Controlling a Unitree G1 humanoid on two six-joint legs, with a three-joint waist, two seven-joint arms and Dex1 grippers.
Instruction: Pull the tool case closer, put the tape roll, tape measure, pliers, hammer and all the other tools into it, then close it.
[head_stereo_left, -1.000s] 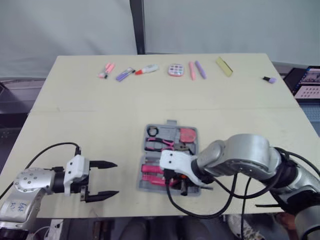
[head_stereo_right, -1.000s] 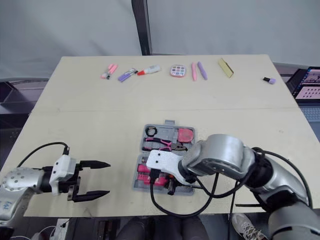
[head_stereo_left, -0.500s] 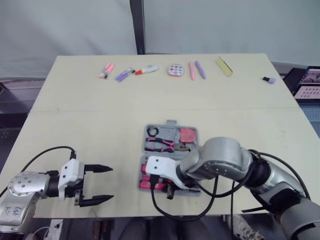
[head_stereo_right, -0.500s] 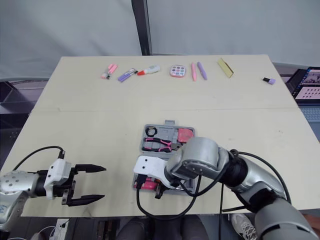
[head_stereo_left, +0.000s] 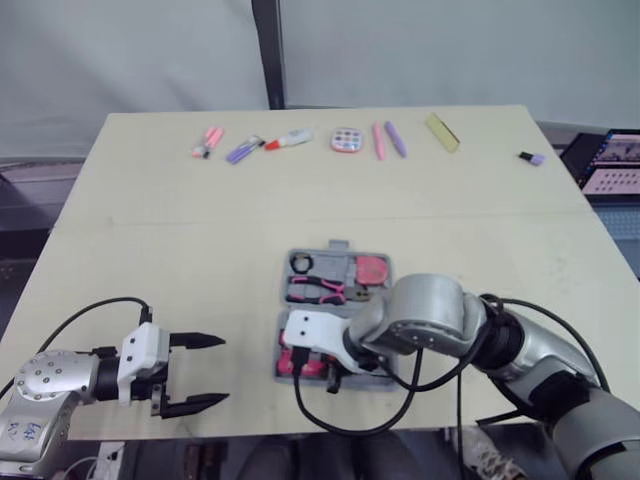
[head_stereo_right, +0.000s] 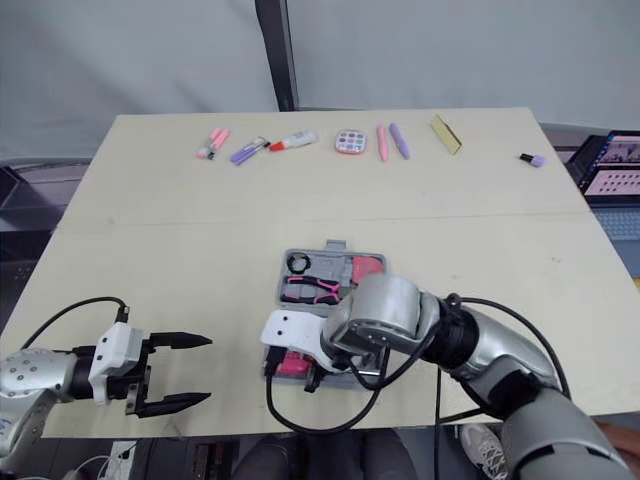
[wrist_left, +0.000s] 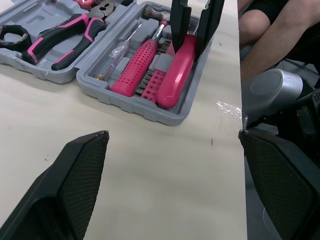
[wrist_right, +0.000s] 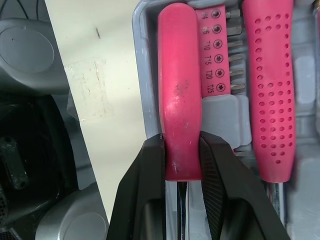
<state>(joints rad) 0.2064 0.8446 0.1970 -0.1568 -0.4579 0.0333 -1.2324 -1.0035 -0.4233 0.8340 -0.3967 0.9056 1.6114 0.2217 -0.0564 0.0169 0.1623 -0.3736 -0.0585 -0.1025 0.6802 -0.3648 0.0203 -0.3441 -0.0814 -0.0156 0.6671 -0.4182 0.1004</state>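
Right pincer (wrist_right: 181, 144) clamps the pink handle (wrist_right: 179, 90) — likely seating it in the case (wrist_left: 131, 103). Left pincer (head_stereo_left: 222, 370) (gaping, empty) hovers, seven o'clock.

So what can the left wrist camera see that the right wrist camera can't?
Left wrist camera: the pliers, the black tape roll, a person's leg beside the table. Right wrist camera: the numbers on the bit strip. Both: the grey case, the right tool clamped on the smooth pink handle, the dotted pink handle.
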